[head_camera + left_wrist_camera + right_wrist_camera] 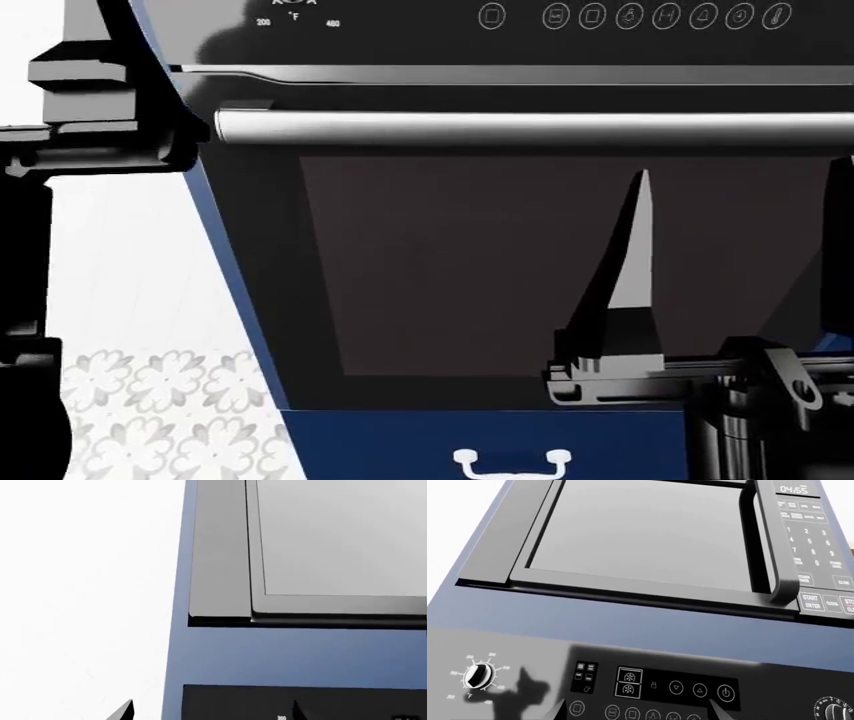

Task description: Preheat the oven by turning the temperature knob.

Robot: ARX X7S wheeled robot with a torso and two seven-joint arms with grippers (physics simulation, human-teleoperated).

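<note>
Above, a microwave sits over the oven, its knob unobstructed.

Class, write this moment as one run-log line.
phase: approach | target: round silver-and-black temperature knob on large black built-in oven, untouched | right gripper: open near panel | left gripper: open, raised by microwave

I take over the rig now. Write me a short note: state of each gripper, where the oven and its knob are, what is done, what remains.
Left gripper: only its fingertips show, apart, holding nothing, near the top edge of the oven's control panel.
Right gripper: open, empty, pointing at the panel.
Oven: straight ahead, door closed, below the microwave.
Temperature knob: at the panel's left end, untouched.
Done: the arms are raised toward the panel.
Left: reach the knob, grip it, turn it.
</note>
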